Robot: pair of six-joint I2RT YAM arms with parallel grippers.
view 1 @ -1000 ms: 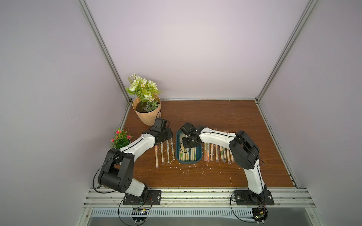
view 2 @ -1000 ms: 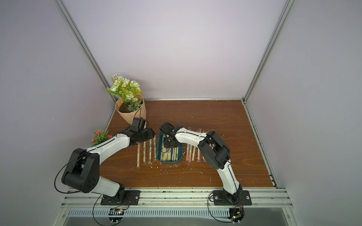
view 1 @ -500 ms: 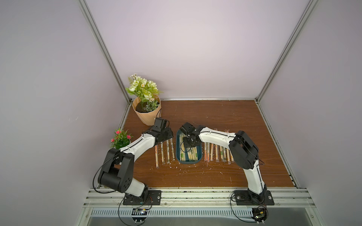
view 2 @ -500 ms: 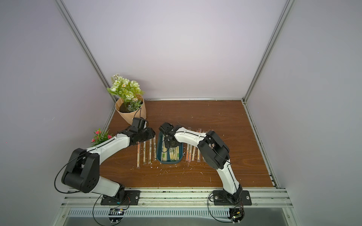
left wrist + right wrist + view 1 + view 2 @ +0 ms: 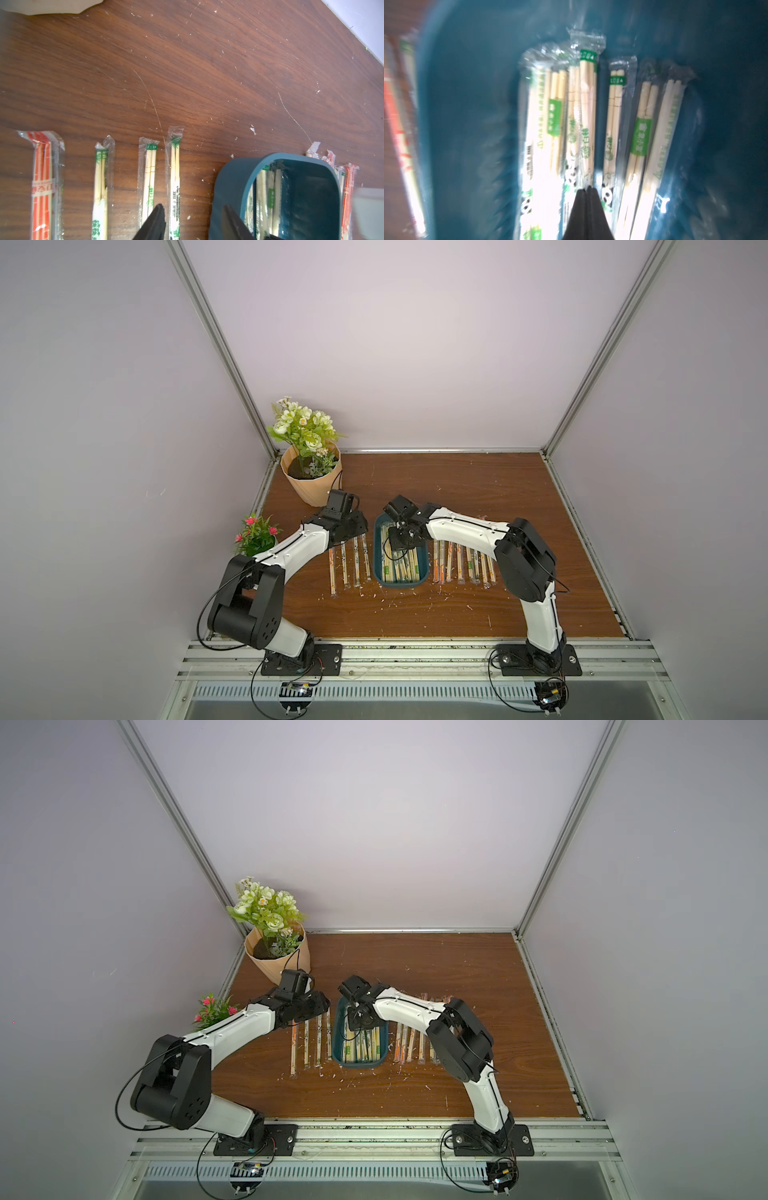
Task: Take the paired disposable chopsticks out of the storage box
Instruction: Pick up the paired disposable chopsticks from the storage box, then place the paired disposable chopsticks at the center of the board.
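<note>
- The right gripper hung inside the storage box, toward its far end. Its two fingers were pressed together with no gap showing between them.
- The paired disposable chopsticks left in the box lay side by side on its floor. Their long axes ran along the box's length, from the robot's side toward the back wall.
- The closed tips met right at the sleeve of a green-labelled pair in the middle of the bundle.
- That pair stretched straight ahead of the fingers, so the jaws had closed across its width rather than along it.
- Whether a fold of the clear plastic was actually pinched could not be told, as the wrist view was blurred.
- Judged from this, the coming move called for a straight lift clear of the low wall, then a carry sideways with the pair kept parallel to its neighbours. A pinch on film alone could slip.
- The left gripper stood with its jaws apart and held nothing. It was just outside the box's left wall, above the row of four pairs laid out on the table.
- A longer row lay on the table to the right of the box, parallel to it.
- The right arm was plainly the nearer one to the sticks in the box, and the likely set-down ground lay on its own side.
</note>
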